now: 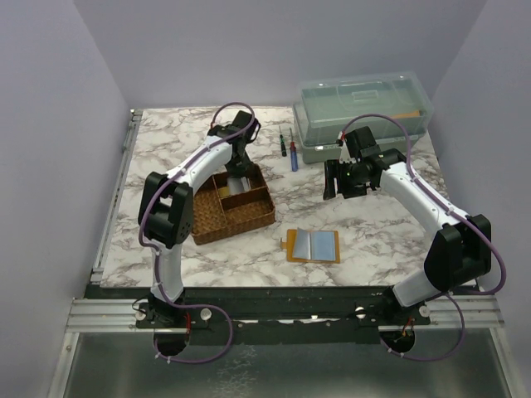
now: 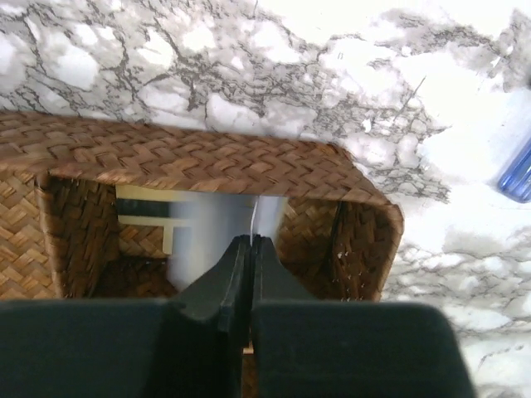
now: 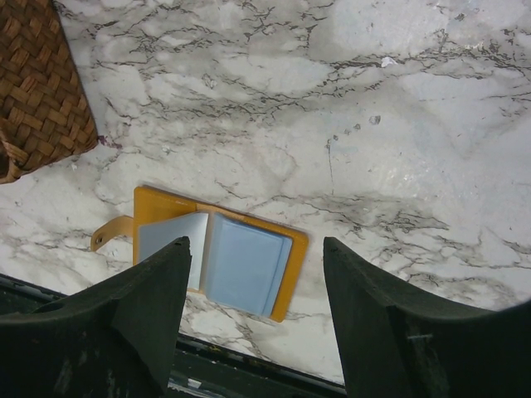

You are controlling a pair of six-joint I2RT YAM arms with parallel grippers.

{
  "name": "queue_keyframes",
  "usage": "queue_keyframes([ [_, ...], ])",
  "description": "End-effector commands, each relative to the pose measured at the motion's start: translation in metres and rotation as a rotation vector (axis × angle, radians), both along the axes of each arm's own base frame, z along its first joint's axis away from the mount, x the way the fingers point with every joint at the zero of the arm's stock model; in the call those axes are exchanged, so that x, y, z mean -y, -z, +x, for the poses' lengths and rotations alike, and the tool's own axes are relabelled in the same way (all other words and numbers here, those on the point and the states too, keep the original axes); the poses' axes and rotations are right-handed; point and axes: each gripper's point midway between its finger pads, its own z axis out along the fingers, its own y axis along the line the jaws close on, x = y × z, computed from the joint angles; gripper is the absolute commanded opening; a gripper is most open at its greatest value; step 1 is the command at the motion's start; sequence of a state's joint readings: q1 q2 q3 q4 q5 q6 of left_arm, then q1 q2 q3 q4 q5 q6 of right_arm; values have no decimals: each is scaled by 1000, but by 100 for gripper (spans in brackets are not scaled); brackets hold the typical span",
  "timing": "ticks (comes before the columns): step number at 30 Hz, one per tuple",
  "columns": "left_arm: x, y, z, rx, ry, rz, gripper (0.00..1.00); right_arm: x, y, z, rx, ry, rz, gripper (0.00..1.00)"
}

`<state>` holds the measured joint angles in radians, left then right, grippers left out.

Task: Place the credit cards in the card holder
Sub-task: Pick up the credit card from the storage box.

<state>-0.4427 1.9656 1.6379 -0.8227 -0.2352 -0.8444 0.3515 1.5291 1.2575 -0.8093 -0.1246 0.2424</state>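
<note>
Left gripper [image 2: 251, 240] is down inside a compartment of the woven tray [image 2: 207, 162]. Its jaws are drawn to a narrow slit, and a thin pale edge stands right at the tips, so we read this as a pinch on one of the credit cards [image 2: 216, 224]. The rest of the pale stack lies just ahead of the fingers against the compartment wall. We judge the cards light, stiff and slick: take one by a short edge, pinch across the faces, and expect slip or a second card clinging. The card holder [image 3: 245, 265] lies open and flat on the marble near the right gripper [image 3: 255, 249]. That gripper hangs wide apart, holds nothing, and frames the holder between its fingers. We judge the holder's flap soft and likely to need pinning.
</note>
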Motion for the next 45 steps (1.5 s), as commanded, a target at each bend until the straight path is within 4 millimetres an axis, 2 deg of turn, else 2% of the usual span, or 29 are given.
queue_keyframes([
  [1, -14, 9, -23, -178, -72, 101, 0, 0, -4, -5, -2, -4, 18, 69],
  [4, -17, 14, -28, -241, -90, 137, 0, 0, -5, -5, -3, -5, 21, 69],
  [7, -18, 14, -24, -236, -94, 149, 0, 0, -5, -5, -2, -5, 22, 69],
  [12, -18, 2, -14, -191, -97, 148, 0, 0, -6, -5, 2, -5, 25, 69],
  [18, -13, -30, 4, -108, -38, 101, 0, 1, -7, -4, 18, -6, 17, 69],
  [21, -14, -54, 10, -66, -13, 61, 0, 2, -8, -2, 22, 7, 17, 69],
  [24, -15, -82, 7, -19, 16, 13, 0, -2, -5, -2, -7, 30, 36, 69],
  [28, -5, -120, -9, 57, 111, -105, 0, -17, -3, -2, -44, 23, 110, 69],
  [30, 12, -136, -21, 109, 205, -216, 0, -23, -5, -3, -57, 4, 137, 69],
  [33, 39, -149, -48, 160, 337, -409, 0, -34, -5, -8, -65, -43, 199, 69],
  [34, 52, -158, -62, 185, 406, -507, 0, -38, -5, -10, -65, -60, 227, 69],
  [36, 66, -162, -77, 250, 495, -617, 0, -50, -8, -16, -59, -88, 307, 69],
  [39, 80, -165, -93, 388, 595, -756, 0, -73, -25, -27, -34, -154, 483, 69],
  [42, 88, -155, -105, 448, 654, -838, 0, -86, -39, -38, -10, -184, 634, 69],
  [45, 98, -143, -116, 438, 692, -928, 0, -90, -38, -54, -37, -168, 756, 68],
])
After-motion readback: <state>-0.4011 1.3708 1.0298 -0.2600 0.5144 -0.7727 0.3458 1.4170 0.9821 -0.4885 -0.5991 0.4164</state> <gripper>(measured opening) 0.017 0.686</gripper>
